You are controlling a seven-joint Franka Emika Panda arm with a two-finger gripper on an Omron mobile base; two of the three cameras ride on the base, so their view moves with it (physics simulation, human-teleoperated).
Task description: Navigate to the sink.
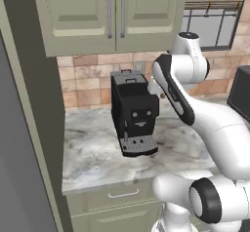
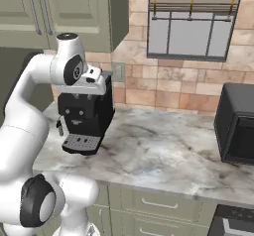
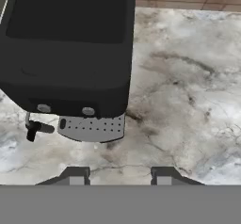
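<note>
Your gripper [image 3: 116,175] hangs open and empty over the marble counter [image 3: 188,100], beside the black coffee machine [image 3: 68,49]. You see no sink yet; judge it further right, past the dark oven [image 2: 238,123].

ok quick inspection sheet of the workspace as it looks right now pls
surface: marble counter with drawers below
job's things: sink, nothing seen
clutter: black coffee machine against the wall; dark oven-like appliance at the right end
grippers: gripper open, holding nothing, above the counter by the coffee machine
cables: nothing seen
surroundings: green upper cabinets, brick backsplash, window, wall outlet
</note>
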